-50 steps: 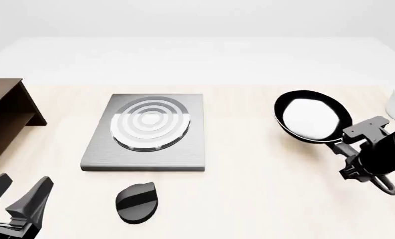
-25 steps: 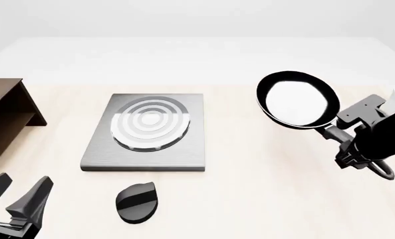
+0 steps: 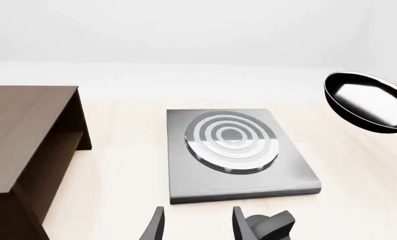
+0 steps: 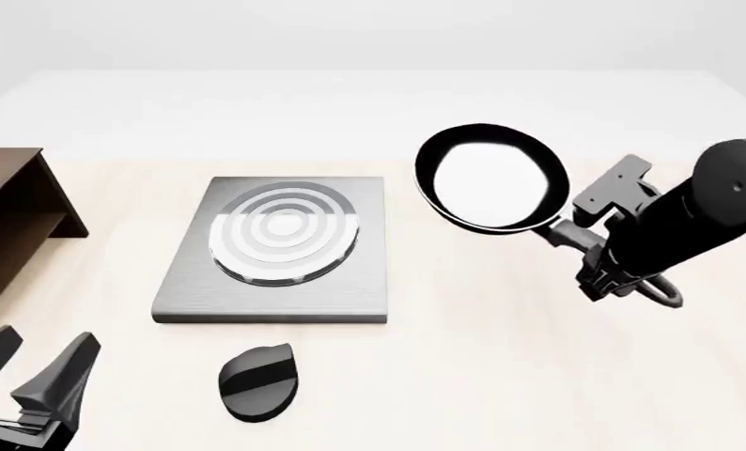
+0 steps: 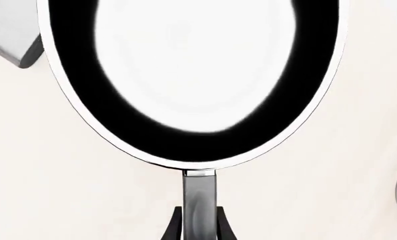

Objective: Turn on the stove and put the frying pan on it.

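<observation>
The right gripper (image 4: 589,241) is gripping the frying pan (image 4: 489,178) by its handle, right of the stove (image 4: 279,250), while the left gripper (image 4: 32,368) is sitting wide open near the knob (image 4: 257,380)

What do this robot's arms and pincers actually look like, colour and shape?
Both are rendered dark. The right arm is a thick matt black tube ending in a blocky charcoal right gripper. The left gripper has two flat, tapering dark grey fingers on a ribbed black base. No cables, markings or sleeves show.
</observation>
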